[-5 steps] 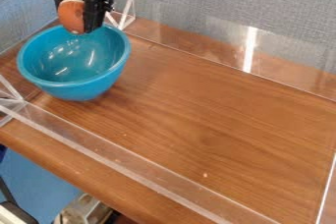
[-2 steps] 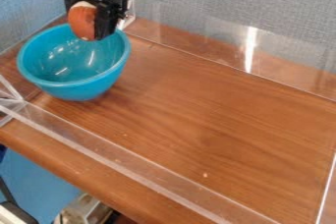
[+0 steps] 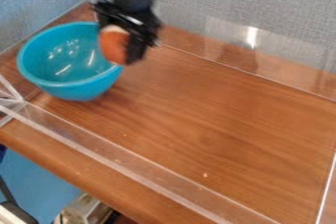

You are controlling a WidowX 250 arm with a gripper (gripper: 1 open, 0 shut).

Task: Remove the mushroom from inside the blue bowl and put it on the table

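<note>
Grey-blue textured wall is seen behind the table [image 3: 223, 110], a glossy brown wood-grain surface bordered by low clear acrylic walls [image 3: 256, 46] whose edges catch bright reflections. Only this single camera view is given, looking down at the table from the front at an angle.

At the left end of the table the blue bowl [image 3: 59, 66] is set upright, round, glossy and turquoise, with its inside facing up and nothing visible within it. Its near side lies close to the front acrylic wall.

Just beside the bowl's right rim, the black gripper [image 3: 121, 43] is seen pointing downward from the top of the picture. Between its dark fingers [image 3: 138, 39] the mushroom [image 3: 116, 44] is held, its orange-brown cap showing toward the bowl side; the stem cannot be made out. The jaws are partly closed, clamped on the mushroom. The mushroom is carried in the air above the wood, at the edge of the bowl and outside its hollow, apart from the tabletop below.
</note>
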